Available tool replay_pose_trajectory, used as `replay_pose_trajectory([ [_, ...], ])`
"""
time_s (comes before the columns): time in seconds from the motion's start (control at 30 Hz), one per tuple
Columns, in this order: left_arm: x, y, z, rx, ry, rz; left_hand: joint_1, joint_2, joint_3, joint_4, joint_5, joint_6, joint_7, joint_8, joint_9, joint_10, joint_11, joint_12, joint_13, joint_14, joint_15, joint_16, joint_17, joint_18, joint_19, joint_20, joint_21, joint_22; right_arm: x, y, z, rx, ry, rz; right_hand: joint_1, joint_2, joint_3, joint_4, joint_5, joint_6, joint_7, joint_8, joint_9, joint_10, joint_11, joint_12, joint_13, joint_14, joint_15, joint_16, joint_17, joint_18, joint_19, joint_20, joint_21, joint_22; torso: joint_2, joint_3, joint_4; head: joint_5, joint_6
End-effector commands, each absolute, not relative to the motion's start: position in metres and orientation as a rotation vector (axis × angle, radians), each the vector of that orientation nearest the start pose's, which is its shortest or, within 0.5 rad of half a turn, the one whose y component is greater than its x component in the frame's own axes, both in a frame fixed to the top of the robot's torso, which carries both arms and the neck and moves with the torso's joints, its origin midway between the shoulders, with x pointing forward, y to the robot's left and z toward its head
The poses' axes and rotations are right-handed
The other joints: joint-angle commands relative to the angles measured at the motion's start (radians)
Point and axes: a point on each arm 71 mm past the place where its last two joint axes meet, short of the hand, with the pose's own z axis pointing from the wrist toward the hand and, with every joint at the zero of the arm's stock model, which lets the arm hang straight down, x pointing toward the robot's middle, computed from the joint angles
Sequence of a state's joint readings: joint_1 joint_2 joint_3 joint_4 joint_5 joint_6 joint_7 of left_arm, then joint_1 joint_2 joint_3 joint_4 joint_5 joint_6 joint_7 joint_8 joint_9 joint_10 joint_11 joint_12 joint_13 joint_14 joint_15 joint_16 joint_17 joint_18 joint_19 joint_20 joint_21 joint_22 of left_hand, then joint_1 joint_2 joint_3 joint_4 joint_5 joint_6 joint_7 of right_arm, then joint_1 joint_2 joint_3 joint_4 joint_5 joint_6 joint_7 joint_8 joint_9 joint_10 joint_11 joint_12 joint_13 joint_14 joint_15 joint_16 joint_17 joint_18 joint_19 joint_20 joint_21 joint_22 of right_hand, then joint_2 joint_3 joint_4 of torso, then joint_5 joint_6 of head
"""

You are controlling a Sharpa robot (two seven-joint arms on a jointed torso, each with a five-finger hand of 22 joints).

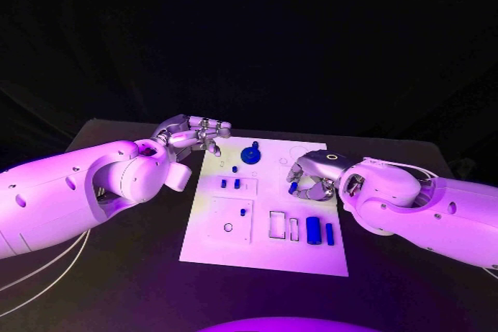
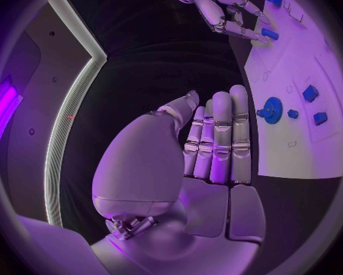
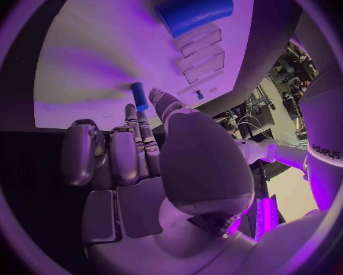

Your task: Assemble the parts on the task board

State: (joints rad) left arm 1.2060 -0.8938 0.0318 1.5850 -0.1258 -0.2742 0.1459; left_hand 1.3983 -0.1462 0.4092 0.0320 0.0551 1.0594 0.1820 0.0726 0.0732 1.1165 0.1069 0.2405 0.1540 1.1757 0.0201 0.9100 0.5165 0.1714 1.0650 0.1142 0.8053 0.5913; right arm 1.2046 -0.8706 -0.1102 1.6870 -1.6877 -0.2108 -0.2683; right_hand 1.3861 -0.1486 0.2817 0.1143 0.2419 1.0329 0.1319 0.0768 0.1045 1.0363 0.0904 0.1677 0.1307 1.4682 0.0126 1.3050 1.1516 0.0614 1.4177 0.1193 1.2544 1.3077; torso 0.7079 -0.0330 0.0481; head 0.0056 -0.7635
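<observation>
Left hand (image 1: 195, 136) held above the bench (image 1: 124, 274) at the far left corner of the task board (image 1: 213, 242), fingers straight and side by side, nothing in it; left wrist view shows the flat palm (image 2: 210, 159) turned edge-on beside the board (image 2: 293, 146). Right hand (image 1: 314, 175) reaches in from the board's right side, palm down, fingers curled, hovering part open over a small blue peg (image 1: 293, 188); right wrist view shows the peg (image 3: 140, 96) upright at the fingertips on the white board (image 3: 88, 61). Blue gear (image 1: 250, 155) sits near the board's far edge. Small blue parts (image 1: 230, 182) stand mid-board. Large blue cylinder (image 1: 314, 228) and a thin blue bar (image 1: 330, 234) lie near the board's right near corner.
</observation>
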Motion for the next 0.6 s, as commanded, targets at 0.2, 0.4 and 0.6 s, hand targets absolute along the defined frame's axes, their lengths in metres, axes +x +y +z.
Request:
replay_pose_trajectory([
  [0.2, 0.4847, 0.2100, -0.1573, -1.069, 1.624, -1.480, -0.003, 0.001, -0.005, 0.000, -0.004, -0.006, -0.003, 0.002, -0.001, -0.006, -0.002, 0.006, 0.000, 0.001, 0.005, -0.005, -0.002, 0.013, 0.004, -0.001, -0.006, -0.001, 0.4434, -0.1684, -0.2026, -0.411, 1.747, 0.494, 0.027, 0.027, 0.041, -0.003, -0.006, 0.043, 0.004, 0.016, 0.007, 0.060, -0.009, 0.025, -0.004, 0.021, -0.014, 0.000, 0.004, 0.001, 0.022, -0.013, 0.037, 0.134, 0.000, 0.0010, 0.0003, -0.003, -0.002],
  [0.4, 0.4847, 0.2103, -0.1573, -1.069, 1.624, -1.480, -0.003, 0.001, -0.005, 0.000, -0.004, -0.006, -0.003, 0.002, -0.001, -0.006, -0.002, 0.006, 0.000, 0.001, 0.005, -0.005, -0.002, 0.013, 0.004, -0.001, -0.006, -0.001, 0.4436, -0.1652, -0.2028, -0.403, 1.733, 0.511, 0.042, 0.047, 0.081, -0.010, -0.030, 0.091, -0.004, 0.034, 0.017, 0.127, -0.025, 0.035, -0.005, 0.026, -0.025, 0.010, 0.017, -0.007, 0.040, -0.023, 0.070, 0.151, 0.000, 0.0009, -0.0001, -0.003, -0.004],
  [0.6, 0.4847, 0.2103, -0.1574, -1.070, 1.624, -1.480, -0.003, 0.001, -0.005, 0.000, -0.004, -0.006, -0.003, 0.002, -0.001, -0.006, -0.002, 0.006, 0.000, 0.001, 0.005, -0.005, -0.002, 0.013, 0.004, -0.001, -0.006, -0.001, 0.4450, -0.1641, -0.2023, -0.384, 1.712, 0.515, 0.040, 0.057, 0.095, -0.012, -0.040, 0.118, -0.013, 0.047, 0.025, 0.163, -0.035, 0.036, -0.003, 0.028, -0.033, 0.013, 0.021, -0.009, 0.047, -0.030, 0.083, 0.159, 0.000, 0.0005, -0.0009, -0.005, -0.004],
])
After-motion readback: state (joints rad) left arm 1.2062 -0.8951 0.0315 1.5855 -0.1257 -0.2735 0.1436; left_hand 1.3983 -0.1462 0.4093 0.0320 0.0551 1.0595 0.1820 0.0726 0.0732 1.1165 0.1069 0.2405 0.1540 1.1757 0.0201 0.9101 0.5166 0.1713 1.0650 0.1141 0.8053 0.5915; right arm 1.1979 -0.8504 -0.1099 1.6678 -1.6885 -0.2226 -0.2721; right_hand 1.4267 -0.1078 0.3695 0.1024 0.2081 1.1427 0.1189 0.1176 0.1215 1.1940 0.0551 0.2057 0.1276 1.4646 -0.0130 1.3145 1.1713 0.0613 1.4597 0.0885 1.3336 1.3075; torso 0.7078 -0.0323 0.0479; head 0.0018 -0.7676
